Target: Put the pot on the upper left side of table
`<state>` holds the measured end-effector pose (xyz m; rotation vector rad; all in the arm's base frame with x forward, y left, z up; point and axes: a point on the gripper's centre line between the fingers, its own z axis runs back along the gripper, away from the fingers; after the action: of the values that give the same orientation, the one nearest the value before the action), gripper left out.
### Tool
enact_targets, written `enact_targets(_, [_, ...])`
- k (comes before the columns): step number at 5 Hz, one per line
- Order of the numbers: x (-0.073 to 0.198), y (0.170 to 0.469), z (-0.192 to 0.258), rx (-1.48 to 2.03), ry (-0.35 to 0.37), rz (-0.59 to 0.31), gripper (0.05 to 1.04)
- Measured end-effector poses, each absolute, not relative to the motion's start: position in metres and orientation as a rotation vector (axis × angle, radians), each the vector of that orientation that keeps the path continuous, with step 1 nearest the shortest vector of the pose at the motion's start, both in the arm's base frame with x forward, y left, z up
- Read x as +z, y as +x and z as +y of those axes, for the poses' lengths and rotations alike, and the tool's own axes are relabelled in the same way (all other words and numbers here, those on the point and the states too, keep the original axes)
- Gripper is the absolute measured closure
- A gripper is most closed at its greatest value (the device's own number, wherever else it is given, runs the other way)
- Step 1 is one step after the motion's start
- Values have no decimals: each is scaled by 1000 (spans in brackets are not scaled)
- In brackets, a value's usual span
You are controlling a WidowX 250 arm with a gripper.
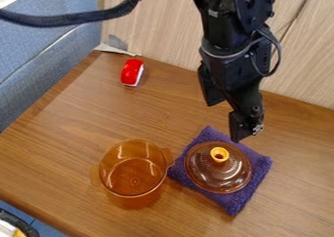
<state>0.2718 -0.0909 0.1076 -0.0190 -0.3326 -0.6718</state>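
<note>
The pot (134, 196) stands upright and without its lid on the lower left part of the surface (72, 133), so the placing is, in my judgement, still to be done. The tool (224, 122) hangs above and behind the lid (203, 173); its two fingers are wide apart and nothing is between them. For the step in hand, I think it is good to bring the tool first over the pot, at a safe height, because the lid with its knob (219, 154) is just beside, on the purple cloth (242, 201). Then one finger should go inside the wall and the other outside, away from the two handles, which could block a finger. The clear wall may be smooth, so the closing must be firm but gentle. After this, one should lift it straight, keep it level, and set it down softly at the upper left, without pushing the red object (132, 72).
</note>
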Motion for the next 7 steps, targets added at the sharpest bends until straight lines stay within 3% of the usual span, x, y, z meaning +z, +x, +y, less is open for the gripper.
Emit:
enact_targets(2, [98, 258, -86, -674, -15, -279, 83])
enact_targets(4, [106, 218, -60, -653, 24, -258, 84])
enact_targets(6, [57, 187, -38, -622, 101, -168, 83])
enact_targets(7, [33, 189, -29, -618, 116, -122, 83])
